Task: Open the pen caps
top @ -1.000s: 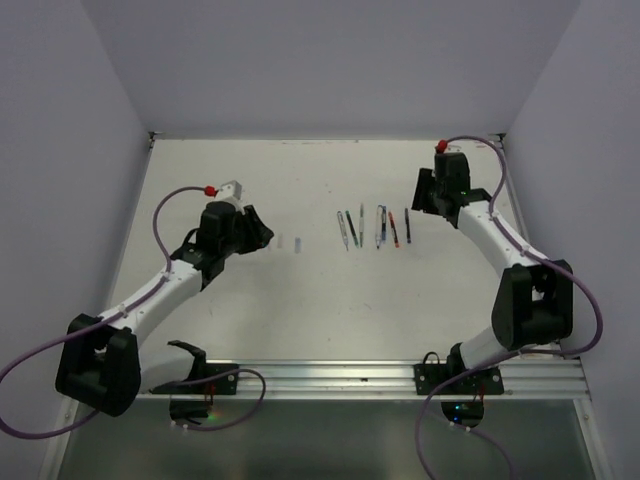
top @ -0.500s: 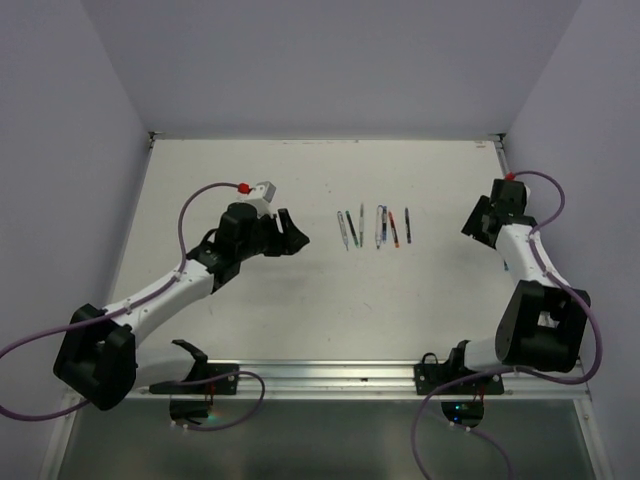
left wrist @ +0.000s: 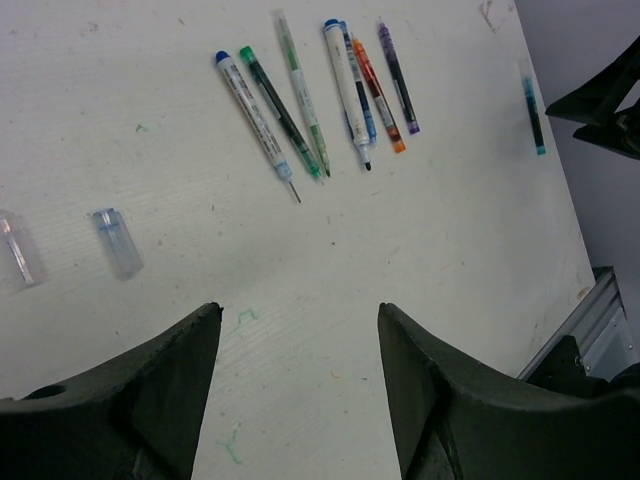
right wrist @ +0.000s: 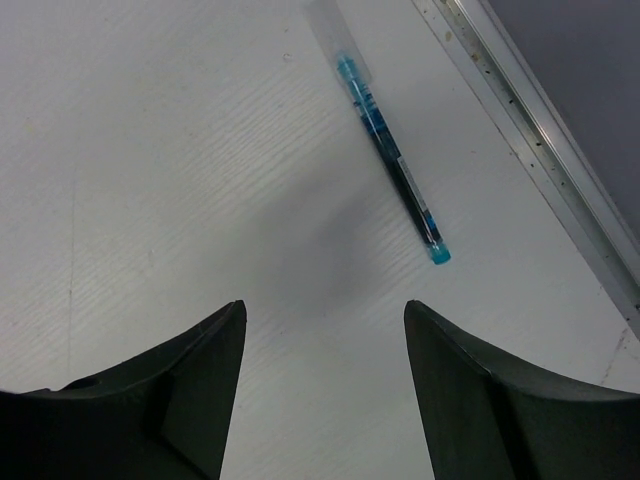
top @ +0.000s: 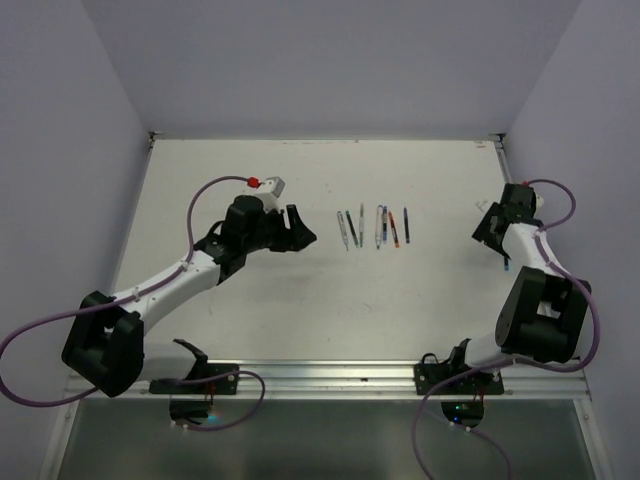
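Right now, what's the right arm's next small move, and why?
Probably ease the right gripper forward and down onto the teal pen. Its jaws are open and empty, the pen lies just ahead of them, and its clear cap looks to be on.

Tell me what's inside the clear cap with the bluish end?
It looks empty: the table shows through the clear cap. Its bluish end is too blurry to see into.

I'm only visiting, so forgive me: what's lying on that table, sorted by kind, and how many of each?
Clustered pens: 7
Lone teal pen: 1
Loose clear caps: 2
Total: 10
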Robot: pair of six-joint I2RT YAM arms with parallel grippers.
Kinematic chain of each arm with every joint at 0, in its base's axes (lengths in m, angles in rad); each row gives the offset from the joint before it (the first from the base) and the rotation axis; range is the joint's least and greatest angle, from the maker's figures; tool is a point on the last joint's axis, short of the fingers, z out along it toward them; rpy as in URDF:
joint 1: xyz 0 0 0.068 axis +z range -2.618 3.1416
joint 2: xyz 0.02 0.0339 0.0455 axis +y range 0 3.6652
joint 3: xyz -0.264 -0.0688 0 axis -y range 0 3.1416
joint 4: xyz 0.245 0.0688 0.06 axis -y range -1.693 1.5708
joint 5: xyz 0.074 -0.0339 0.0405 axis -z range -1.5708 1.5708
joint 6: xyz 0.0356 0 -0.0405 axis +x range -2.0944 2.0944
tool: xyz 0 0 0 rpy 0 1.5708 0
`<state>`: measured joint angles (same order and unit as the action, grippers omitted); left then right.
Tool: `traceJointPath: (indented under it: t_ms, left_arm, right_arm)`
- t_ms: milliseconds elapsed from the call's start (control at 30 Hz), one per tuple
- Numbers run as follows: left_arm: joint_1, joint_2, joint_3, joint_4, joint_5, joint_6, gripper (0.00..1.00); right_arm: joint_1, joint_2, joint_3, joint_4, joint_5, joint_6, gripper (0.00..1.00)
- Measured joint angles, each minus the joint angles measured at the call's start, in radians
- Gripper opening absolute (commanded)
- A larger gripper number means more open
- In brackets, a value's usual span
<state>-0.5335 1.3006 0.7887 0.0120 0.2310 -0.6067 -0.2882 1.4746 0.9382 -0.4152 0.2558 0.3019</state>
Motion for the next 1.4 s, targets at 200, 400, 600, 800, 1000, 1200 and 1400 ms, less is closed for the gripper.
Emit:
traceJointPath:
  t_ms: [200,400,600,800,1000,1200,1400]
  left_arm:
    - [-0.003,0.001,0.006,-0.02,0.005,0.01,0.67]
    - [-0.005,0.001,0.018,-0.044,0.008,0.026,0.67]
    - [-0.005,0.001,0.019,-0.047,0.029,0.028,0.67]
    - [-0.005,0.011,0.026,-0.046,0.051,0.042,0.67]
    - [-0.005,0.027,0.042,-0.045,0.064,0.051,0.67]
    - [-0.005,0.029,0.049,-0.047,0.072,0.055,0.67]
    - [-0.005,0.031,0.051,-0.048,0.072,0.069,0.67]
  right_arm:
    - [-0.041,0.033,0.0,0.022,0.014,-0.001,0.68]
    - [-0.067,0.066,0.006,0.026,0.015,-0.004,0.68]
    - [-0.089,0.134,0.043,0.032,0.015,-0.005,0.68]
    - [-0.091,0.17,0.061,0.034,0.015,-0.007,0.68]
    - [-0.094,0.196,0.081,0.04,0.011,-0.008,0.68]
    - [-0.111,0.228,0.093,0.044,-0.012,-0.014,0.69]
    - [-0.123,0.263,0.094,0.053,-0.039,-0.016,0.69]
